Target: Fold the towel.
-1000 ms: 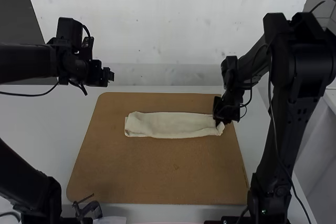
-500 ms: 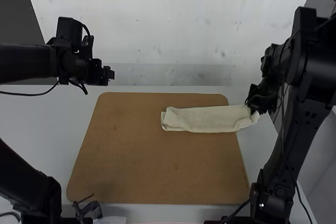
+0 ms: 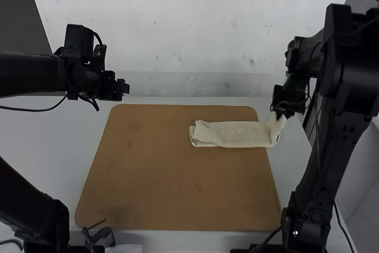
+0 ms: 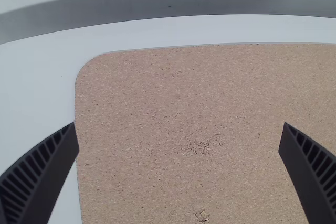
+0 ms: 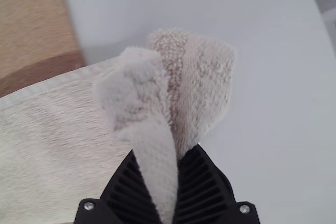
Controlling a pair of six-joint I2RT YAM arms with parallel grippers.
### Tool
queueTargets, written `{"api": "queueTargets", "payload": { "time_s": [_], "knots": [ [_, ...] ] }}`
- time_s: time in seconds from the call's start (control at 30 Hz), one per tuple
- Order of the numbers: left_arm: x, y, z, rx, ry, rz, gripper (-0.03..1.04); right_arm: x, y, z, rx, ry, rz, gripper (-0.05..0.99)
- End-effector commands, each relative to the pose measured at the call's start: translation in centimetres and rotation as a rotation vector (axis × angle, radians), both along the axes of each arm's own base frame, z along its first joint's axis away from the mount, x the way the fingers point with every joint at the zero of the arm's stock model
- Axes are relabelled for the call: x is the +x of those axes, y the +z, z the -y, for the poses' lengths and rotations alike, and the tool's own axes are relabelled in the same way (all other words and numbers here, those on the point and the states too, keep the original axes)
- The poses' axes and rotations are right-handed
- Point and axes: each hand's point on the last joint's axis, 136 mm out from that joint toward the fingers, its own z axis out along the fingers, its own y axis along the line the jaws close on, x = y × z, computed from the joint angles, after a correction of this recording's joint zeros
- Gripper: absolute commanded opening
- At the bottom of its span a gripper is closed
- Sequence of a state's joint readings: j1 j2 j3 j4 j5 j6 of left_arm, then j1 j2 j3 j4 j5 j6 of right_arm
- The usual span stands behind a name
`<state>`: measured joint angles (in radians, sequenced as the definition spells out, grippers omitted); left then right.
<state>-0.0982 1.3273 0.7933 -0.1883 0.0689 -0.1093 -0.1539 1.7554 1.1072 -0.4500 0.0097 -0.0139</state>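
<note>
Towel (image 3: 231,134) has slid right across the board (image 3: 177,188) over the last second, dragged by the right claw (image 3: 280,115). In the last half second that claw came back inward a bit, so the gripped end now rises and folds back. Left arm basically parked.

Near side first: small black bracket (image 3: 99,236) at the board's near edge, not part of the job. Bare board between it and the towel.

Towel sits toward the board's far right, folded into a long strip, layers visible at the left end. Right end overhangs the board onto the surface (image 3: 53,134). Right claw is closed on that end, cloth bunched between the fingers and tufting past the tips. Probably pinched there to fold the end over the strip (or just to reposition it, hard to say). Next: carry the end left, lay it flat, release. Risk: the whole strip drags instead of folding, nothing's pinning the other end.

Farther, over the far left: left claw (image 4: 179,125), wide open, holding nothing, likely kept out of the way.

No readable labels or writing that I can make out.
</note>
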Motion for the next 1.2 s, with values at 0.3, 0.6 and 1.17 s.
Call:
{"api": "queueTargets", "payload": {
  "time_s": [0.3,0.6,1.17],
  "knots": [
    [0.0,0.9,-0.5,-0.008,0.001,0.032,0.98,-0.8,2.7,-18.3,-0.043,0.273,0.072,0.02],
    [-0.1,0.7,-0.7,-0.010,0.005,0.029,0.98,-1.7,1.8,-25.7,-0.068,0.380,0.045,0.02],
    [-0.2,0.0,-2.2,-0.023,0.038,0.029,0.98,-0.8,4.5,-29.4,0.026,0.400,0.127,0.91]
  ]
}}
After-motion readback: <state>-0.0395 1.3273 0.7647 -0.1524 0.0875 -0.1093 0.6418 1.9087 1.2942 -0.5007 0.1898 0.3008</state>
